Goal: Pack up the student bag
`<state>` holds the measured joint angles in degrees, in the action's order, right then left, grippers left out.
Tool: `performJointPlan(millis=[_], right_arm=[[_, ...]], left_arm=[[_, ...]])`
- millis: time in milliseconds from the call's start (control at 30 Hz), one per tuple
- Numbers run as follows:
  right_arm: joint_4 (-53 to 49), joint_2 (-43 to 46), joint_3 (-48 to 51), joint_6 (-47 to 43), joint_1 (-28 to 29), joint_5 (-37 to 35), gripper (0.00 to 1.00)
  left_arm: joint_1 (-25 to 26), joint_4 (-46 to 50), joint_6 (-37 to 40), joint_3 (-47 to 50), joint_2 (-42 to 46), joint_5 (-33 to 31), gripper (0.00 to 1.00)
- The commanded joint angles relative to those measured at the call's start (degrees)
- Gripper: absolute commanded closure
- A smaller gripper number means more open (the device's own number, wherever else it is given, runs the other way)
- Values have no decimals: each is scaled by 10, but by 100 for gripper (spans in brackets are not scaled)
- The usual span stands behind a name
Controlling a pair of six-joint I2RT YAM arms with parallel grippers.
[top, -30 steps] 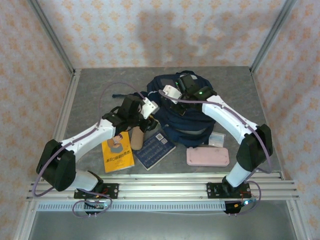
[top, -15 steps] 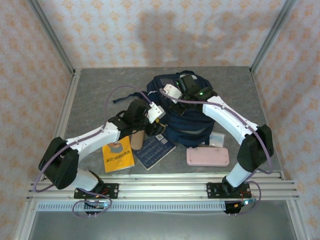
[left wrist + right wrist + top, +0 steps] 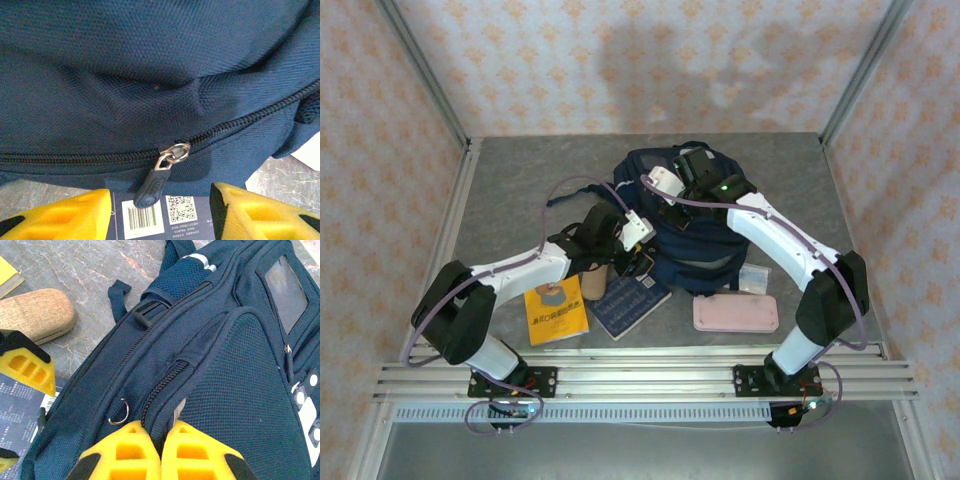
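The student bag [image 3: 705,240] is a navy backpack lying in the middle of the table. My right gripper [image 3: 161,432] sits on top of it, shut on a fold of the student bag [image 3: 240,390] fabric beside a zipper [image 3: 162,382]. At the bag's near left edge my left gripper [image 3: 640,262] stands open. In the left wrist view the left gripper [image 3: 160,210] faces the student bag [image 3: 150,75] side, and a dark zipper pull [image 3: 150,187] hangs from a closed zipper between the fingers, untouched.
A dark blue notebook [image 3: 630,300] with a barcode lies under the left gripper, next to a yellow book [image 3: 556,310] and a tan case [image 3: 593,282]. A pink pencil case [image 3: 735,313] and a small clear packet [image 3: 753,278] lie at the right. Metal rails edge the table front.
My left arm has swung right to the bag's near edge, and its jaws have opened wider. The right arm has stayed in place, still shut on the bag.
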<state>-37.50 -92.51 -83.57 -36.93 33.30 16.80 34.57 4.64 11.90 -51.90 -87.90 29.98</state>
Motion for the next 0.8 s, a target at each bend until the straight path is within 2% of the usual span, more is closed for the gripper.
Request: performJointPlan(millis=[0,100,267,367,767], right_arm=[[59,36,-10,11,-1,24,100],[61,37,-7,15,-1,29,100],[62,36,-6,16,-1,27,100],[62,33,-5,16,-1,29,100],[66,45,21,6,-1,32,100]], left_arm=[[4,-29,-1,-2,-13,-3,47],[4,-40,-6,-6,-25,-3,54],[3,-36,-1,-13,-35,-11,87],[0,-36,1,-10,-30,-27,100],[-71,-29,-41,-29,-34,-44,100]])
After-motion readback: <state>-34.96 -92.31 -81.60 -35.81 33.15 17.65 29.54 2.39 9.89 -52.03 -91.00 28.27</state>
